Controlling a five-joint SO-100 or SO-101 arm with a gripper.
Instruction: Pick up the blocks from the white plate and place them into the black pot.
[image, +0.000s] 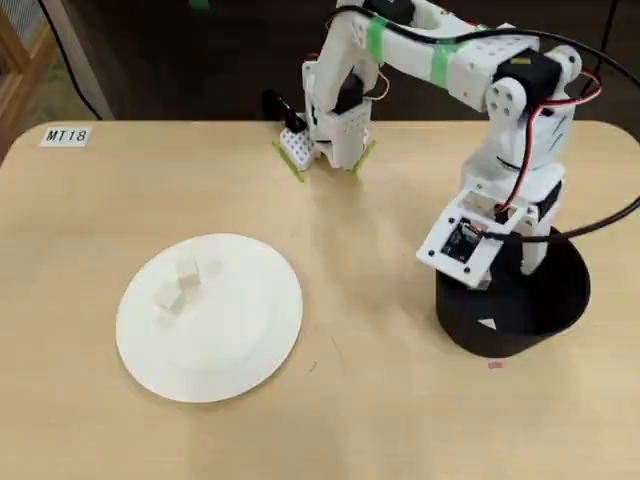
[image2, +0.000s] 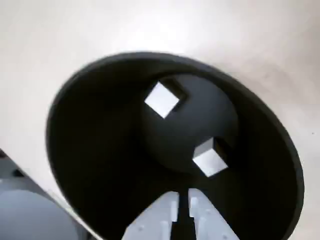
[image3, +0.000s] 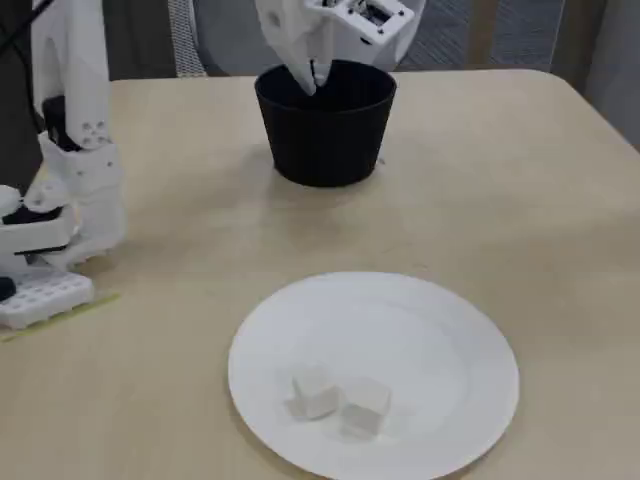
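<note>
Gripper (image2: 184, 206): I have it hanging over the mouth of the black pot (image3: 325, 140); in the wrist view the jaws stand nearly together with only a thin slit between them and nothing held.
Reason for position: I judge this the drop point, centred above the opening so anything let go falls inside, not on the rim.
Blocks in pot: two, one (image2: 162, 99) toward the far side of the pot floor and one (image2: 210, 159) nearer the jaws, lying apart.
Blocks on plate: in the fixed view two show clearly (image3: 314, 393) (image3: 365, 405), just beside each other; the overhead view hints at a third in the cluster, which I cannot confirm.
White plate (image3: 440, 330): flat on the worktop (image3: 520, 180), well apart from the pot; its blocks lie off-centre, near one edge.
Task standing: partly done, in my judgement; the empty jaws must go to the plate next.
</note>
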